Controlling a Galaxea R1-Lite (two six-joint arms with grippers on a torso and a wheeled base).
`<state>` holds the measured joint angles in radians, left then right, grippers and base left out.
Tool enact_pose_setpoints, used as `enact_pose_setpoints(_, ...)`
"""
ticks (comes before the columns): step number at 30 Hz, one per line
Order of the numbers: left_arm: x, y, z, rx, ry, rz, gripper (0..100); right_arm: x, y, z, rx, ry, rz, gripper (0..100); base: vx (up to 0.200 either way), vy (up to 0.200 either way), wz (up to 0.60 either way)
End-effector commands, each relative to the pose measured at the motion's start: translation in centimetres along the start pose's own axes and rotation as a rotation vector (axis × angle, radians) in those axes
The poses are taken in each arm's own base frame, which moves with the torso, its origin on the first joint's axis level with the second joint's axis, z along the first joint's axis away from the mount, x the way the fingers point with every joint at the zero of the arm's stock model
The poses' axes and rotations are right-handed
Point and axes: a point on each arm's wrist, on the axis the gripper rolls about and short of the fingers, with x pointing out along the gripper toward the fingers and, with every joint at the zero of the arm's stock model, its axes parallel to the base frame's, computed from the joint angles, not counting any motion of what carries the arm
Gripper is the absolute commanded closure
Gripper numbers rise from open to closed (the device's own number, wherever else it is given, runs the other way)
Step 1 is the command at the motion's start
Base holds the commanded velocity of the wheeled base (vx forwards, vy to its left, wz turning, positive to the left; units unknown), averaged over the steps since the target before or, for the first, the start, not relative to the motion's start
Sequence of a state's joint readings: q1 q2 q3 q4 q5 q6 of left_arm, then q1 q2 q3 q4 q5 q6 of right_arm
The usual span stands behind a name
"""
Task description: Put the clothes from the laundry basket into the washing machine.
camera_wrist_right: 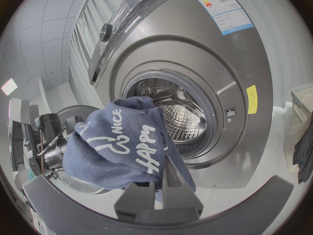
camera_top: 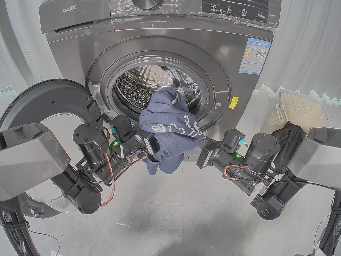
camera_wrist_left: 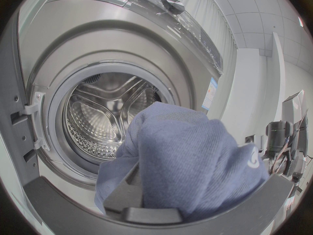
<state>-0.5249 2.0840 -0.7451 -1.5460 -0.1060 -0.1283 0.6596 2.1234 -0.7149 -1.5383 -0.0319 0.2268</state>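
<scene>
White curtains (camera_top: 305, 36) and a pale grey floor (camera_top: 160, 210) surround a grey front-loading washing machine (camera_top: 227, 54), whose round door (camera_top: 46, 96) stands swung wide on the robot's left. The blue knitted sweatshirt with white lettering (camera_top: 170, 125) hangs between the two arms right at the mouth of the steel drum (camera_top: 142, 86). Its top fold is held up in front of the opening, and its lower part droops outside, below the rim. The likely trouble is that all of the cloth sits outside: if it is let go here, its weight would probably pull it down onto the floor, or a hem could snag on the door seal. The right gripper (camera_wrist_right: 161, 180) is pinched narrow on a fold of the sweatshirt, its arm reaching in low from the right. The left gripper (camera_top: 151, 148) comes in level from the door side, clamped on the cloth. Well to the right, a cream perforated laundry basket (camera_top: 302, 107) has a dark garment (camera_top: 289, 139) draped over its rim.
</scene>
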Motion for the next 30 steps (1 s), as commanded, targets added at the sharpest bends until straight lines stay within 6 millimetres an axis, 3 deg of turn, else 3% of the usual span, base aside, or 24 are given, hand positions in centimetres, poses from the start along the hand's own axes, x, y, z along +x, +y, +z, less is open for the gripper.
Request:
enact_pose_setpoints(1, -0.7, -0.9, 1.5, 0.002, -0.029, -0.020, 100, 0.2, 0.4, -0.9, 0.000, 0.021, 0.014, 100, 0.000, 0.000, 0.00)
enact_pose_setpoints(4, -1.1, -1.7, 2.5, -0.003, -0.053, -0.039, 100, -0.6, 1.7, -1.2, 0.002, 0.048, 0.048, 100, 0.000, 0.000, 0.00)
enact_pose_setpoints(13, -1.7, -1.7, 0.8, -0.012, 0.016, -0.032, 100, -1.1, 1.8, -1.2, 0.006, 0.059, 0.047, 100, 0.000, 0.000, 0.00)
enact_pose_setpoints(14, -1.6, -1.7, 0.4, -0.013, 0.026, -0.031, 100, -1.1, 1.8, -1.2, 0.008, 0.059, 0.044, 0, 0.000, 0.000, 0.00)
enact_pose_setpoints(19, -1.6, -1.7, 0.0, -0.015, 0.038, -0.012, 100, -2.4, 1.4, 0.0, 0.006, 0.053, 0.028, 0, 0.000, 0.000, 0.00)
enact_pose_setpoints(25, -3.0, -1.8, -0.1, -0.024, 0.072, -0.002, 100, -7.5, 1.2, 0.3, -0.018, 0.161, 0.019, 0, 0.000, 0.000, 0.00)
enact_pose_setpoints(30, -4.0, -2.7, -0.1, -0.022, 0.096, -0.025, 100, -8.4, 0.7, 0.5, -0.052, 0.171, 0.021, 0, 0.000, 0.000, 0.00)
